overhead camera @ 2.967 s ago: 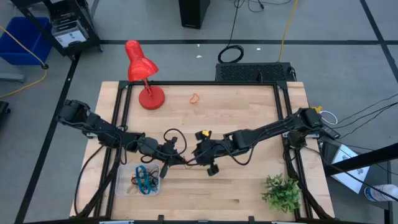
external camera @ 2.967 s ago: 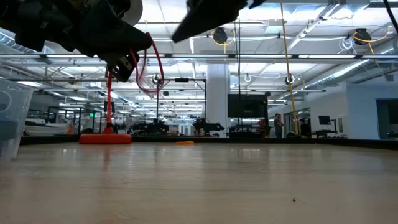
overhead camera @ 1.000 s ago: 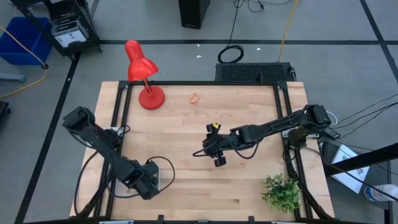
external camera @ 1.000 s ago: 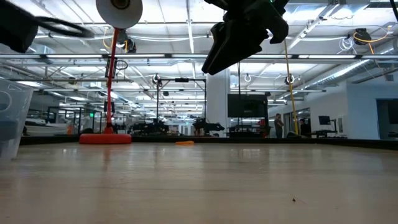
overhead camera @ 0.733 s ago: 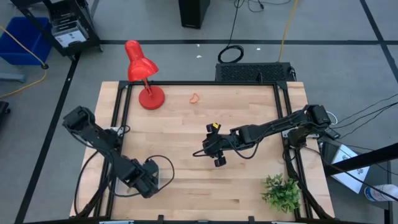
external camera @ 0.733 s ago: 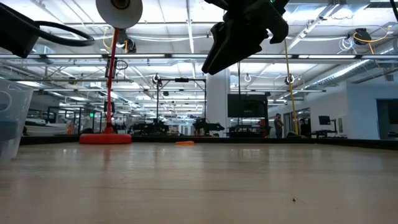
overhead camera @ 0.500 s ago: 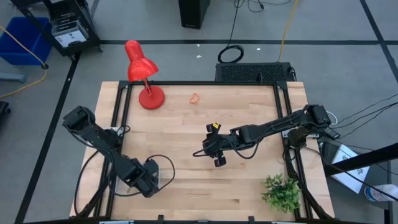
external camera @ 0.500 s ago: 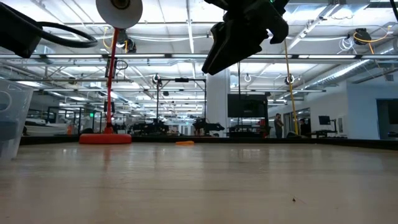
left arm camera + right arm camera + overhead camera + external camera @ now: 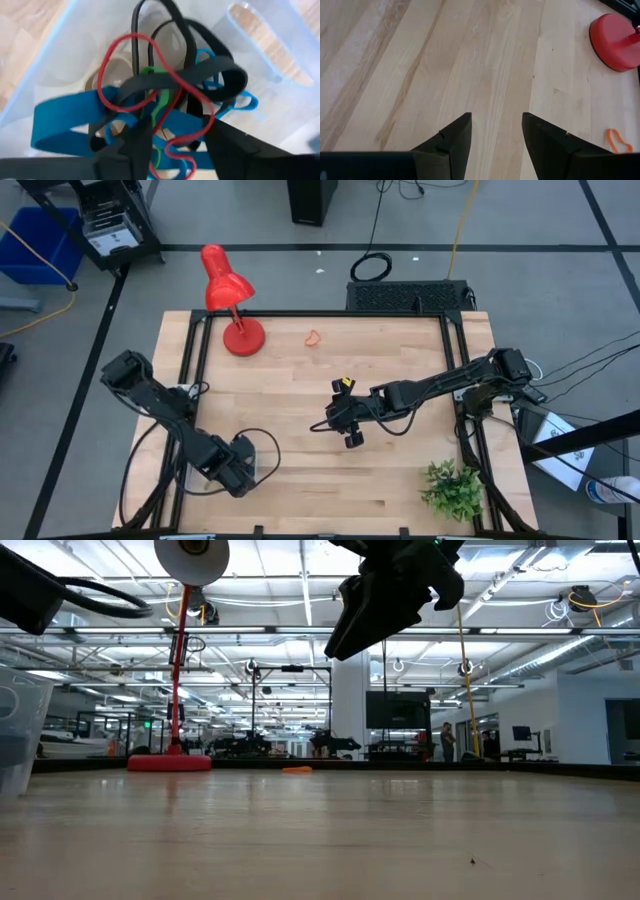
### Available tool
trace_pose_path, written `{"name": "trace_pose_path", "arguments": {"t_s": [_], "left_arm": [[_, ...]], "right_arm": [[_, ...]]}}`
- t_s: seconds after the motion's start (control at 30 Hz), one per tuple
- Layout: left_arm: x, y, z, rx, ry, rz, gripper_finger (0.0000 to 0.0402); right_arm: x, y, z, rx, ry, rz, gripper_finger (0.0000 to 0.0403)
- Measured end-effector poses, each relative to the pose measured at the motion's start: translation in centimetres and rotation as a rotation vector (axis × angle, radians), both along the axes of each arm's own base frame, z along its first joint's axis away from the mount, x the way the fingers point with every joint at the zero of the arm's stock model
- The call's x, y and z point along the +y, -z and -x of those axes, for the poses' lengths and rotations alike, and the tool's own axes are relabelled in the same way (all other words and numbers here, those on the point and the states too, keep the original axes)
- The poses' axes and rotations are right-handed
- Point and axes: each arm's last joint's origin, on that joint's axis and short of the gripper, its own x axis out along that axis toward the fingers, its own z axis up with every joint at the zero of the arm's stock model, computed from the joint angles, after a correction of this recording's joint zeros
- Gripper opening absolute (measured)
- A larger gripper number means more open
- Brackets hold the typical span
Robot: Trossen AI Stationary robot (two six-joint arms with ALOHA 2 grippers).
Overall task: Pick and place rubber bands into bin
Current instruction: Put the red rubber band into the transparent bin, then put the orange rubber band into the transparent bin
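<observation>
Left hand [image 9: 172, 137]: fingers just parted over bin [image 9: 60, 60] at desk's seven o'clock; red band [image 9: 127, 70] released onto pile; right hand [image 9: 492, 132] part open, empty; orange band [image 9: 313, 337] remains at twelve o'clock.

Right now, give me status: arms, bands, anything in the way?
Left gripper over the bin, fingers apart above the piled rubber bands. Right gripper open, mid-table. One orange band left near the lamp; nothing blocking it.
</observation>
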Motion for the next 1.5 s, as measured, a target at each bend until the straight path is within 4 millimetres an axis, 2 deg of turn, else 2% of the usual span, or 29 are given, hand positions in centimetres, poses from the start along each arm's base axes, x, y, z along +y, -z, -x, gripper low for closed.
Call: {"name": "trace_pose_path", "arguments": {"t_s": [0.2, 0.47, 0.6, 0.73, 0.8, 0.97, 1.07, 1.23, 1.37, 1.5], "left_arm": [[0.1, -1.5, 0.1, -0.033, 0.033, 0.050, 0.0219], [1.9, -6.5, 1.9, -0.226, 0.068, 0.157, 0.0225], [3.7, -9.4, 3.0, -0.476, 0.099, 0.065, 0.0225], [5.5, -11.6, 4.3, -0.671, 0.268, -0.066, 0.0225], [6.3, -12.5, 4.9, -0.739, 0.355, -0.121, 0.0225], [7.6, -13.7, 5.6, -0.863, 0.334, -0.287, 0.0225], [8.0, -14.4, 5.7, -0.911, 0.370, -0.297, 0.0225], [8.5, -16.7, 6.4, -1.108, 0.590, -0.185, 0.0225], [9.7, -18.8, 8.0, -1.311, 0.744, -0.188, 0.0225], [11.2, -19.5, 9.6, -1.401, 0.782, -0.248, 0.0225]], "right_arm": [[0.0, 0.0, 0.0, 0.000, 0.000, 0.000, 0.0167], [0.0, 0.0, 0.0, 0.000, 0.000, 0.000, 0.0167], [0.0, 0.0, 0.0, 0.000, 0.000, 0.000, 0.0167], [0.0, 0.0, 0.0, 0.004, -0.018, 0.018, 0.0169], [0.0, 0.1, 0.1, 0.017, -0.052, 0.050, 0.0169], [0.0, 0.1, 0.1, 0.027, -0.055, 0.055, 0.0169], [0.0, 0.1, 0.2, 0.028, -0.059, 0.059, 0.0169], [-0.3, -0.4, 0.1, -0.001, -0.064, 0.066, 0.0170], [-1.0, -0.5, 0.0, -0.007, -0.048, 0.065, 0.0171], [-1.4, -0.5, 0.0, 0.000, -0.019, 0.050, 0.0171]]}}
